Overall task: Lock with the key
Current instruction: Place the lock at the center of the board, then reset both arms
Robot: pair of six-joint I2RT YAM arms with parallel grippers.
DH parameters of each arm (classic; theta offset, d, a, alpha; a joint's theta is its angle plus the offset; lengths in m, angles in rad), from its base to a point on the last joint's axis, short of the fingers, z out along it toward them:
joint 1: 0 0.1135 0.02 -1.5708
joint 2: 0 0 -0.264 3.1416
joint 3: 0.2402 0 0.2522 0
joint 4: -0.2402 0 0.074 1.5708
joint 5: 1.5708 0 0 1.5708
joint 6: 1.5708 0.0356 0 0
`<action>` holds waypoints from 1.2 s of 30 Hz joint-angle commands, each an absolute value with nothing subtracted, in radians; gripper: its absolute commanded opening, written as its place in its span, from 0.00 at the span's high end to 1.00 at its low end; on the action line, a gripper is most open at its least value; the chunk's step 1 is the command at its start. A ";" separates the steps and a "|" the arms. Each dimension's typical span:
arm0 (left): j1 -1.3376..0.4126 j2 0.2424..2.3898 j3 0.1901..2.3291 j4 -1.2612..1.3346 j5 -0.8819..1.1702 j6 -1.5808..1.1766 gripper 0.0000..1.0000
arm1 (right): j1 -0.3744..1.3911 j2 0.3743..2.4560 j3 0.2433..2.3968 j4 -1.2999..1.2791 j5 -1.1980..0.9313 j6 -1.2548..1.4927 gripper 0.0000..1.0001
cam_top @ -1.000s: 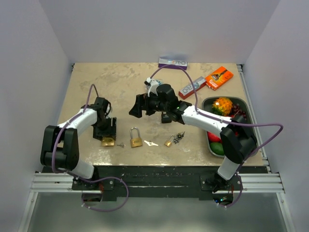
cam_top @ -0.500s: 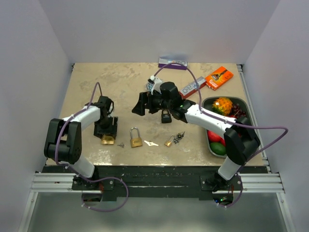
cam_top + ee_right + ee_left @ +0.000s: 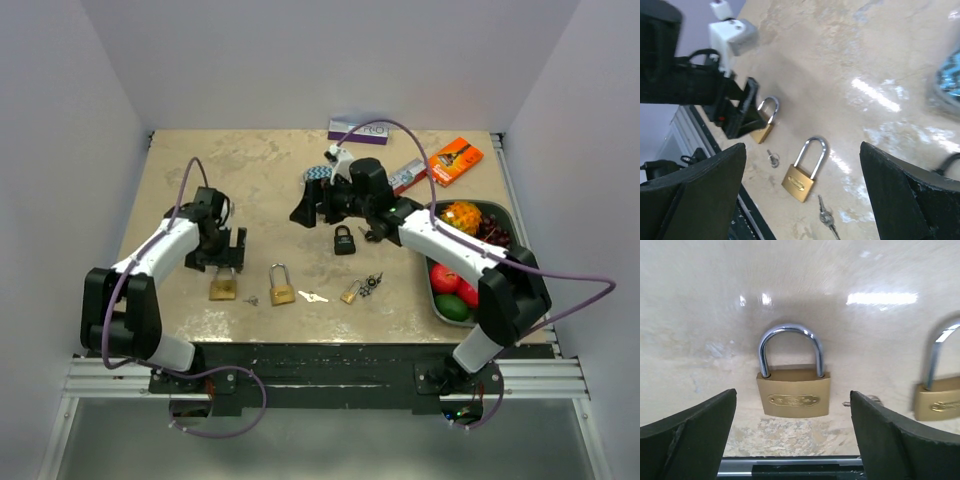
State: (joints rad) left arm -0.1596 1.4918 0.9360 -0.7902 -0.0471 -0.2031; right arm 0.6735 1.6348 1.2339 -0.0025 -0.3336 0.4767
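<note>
A short brass padlock (image 3: 222, 287) (image 3: 794, 390) lies flat on the table with its shackle seated, just beyond my left gripper (image 3: 230, 252) (image 3: 792, 410), which is open and holds nothing. A small key (image 3: 250, 299) (image 3: 772, 160) lies beside it. A long-shackle brass padlock (image 3: 281, 285) (image 3: 802, 175) lies to the right, with a silver key (image 3: 313, 296) (image 3: 825, 217) next to it. My right gripper (image 3: 308, 207) (image 3: 802, 150) hovers open and empty above the table's middle. A black padlock (image 3: 344, 240) lies below the right arm.
A small brass padlock with a bunch of keys (image 3: 358, 289) lies right of the silver key. A metal tray (image 3: 497, 209) of fruit stands at the right. An orange box (image 3: 455, 160), a purple box (image 3: 358, 130) and another pack (image 3: 405, 178) lie at the back.
My left gripper has opened wider and drawn back off the short brass padlock, which stays on the table. The right arm has swung back and to the right, uncovering the black padlock.
</note>
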 commanded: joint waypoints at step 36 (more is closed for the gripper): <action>-0.100 1.381 1.204 -0.575 0.121 0.153 0.01 | 0.123 1.023 0.885 -0.313 -0.121 -0.123 0.01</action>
